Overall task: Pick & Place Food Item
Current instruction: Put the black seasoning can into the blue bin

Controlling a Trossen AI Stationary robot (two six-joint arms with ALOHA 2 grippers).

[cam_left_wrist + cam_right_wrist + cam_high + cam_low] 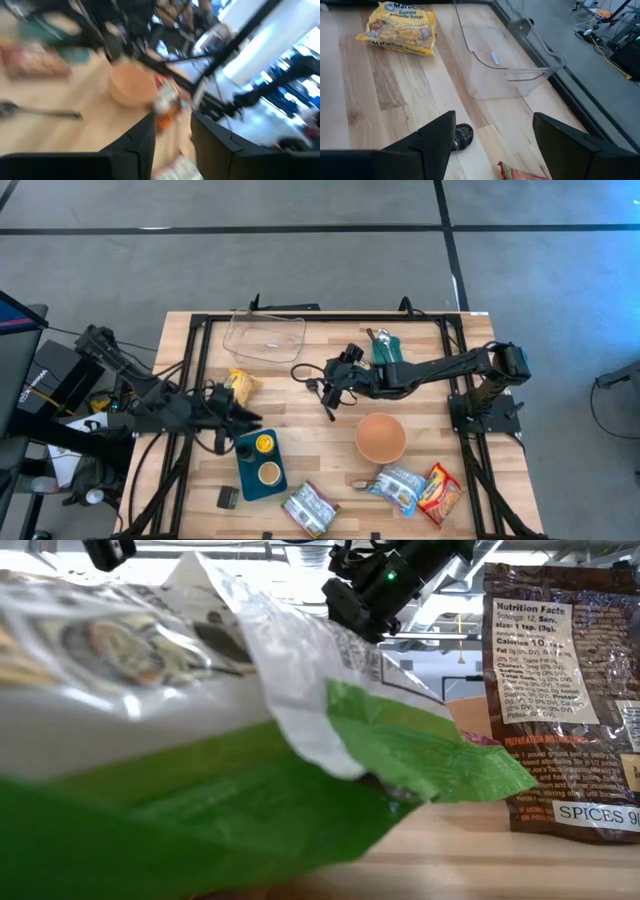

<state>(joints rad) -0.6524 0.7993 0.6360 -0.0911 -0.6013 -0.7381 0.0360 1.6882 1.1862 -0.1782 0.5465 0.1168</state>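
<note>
Left gripper (248, 420): near the yellow ramen packet (240, 385); its fingers stand a little apart, and I see nothing held.
Right gripper (492, 145): I hold it wide, empty, over a black spoon, facing the clear container (507, 55), probably my drop-off.
Ramen packet: flat on the table (320, 450), beside the container; long axis crosswise.

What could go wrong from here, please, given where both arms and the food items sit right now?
The left gripper hangs right beside the yellow ramen packet and the blue tray, so a low move could knock either. The right gripper, open and empty, points toward the clear container; its thin walls could be pushed along if approached too low.
</note>
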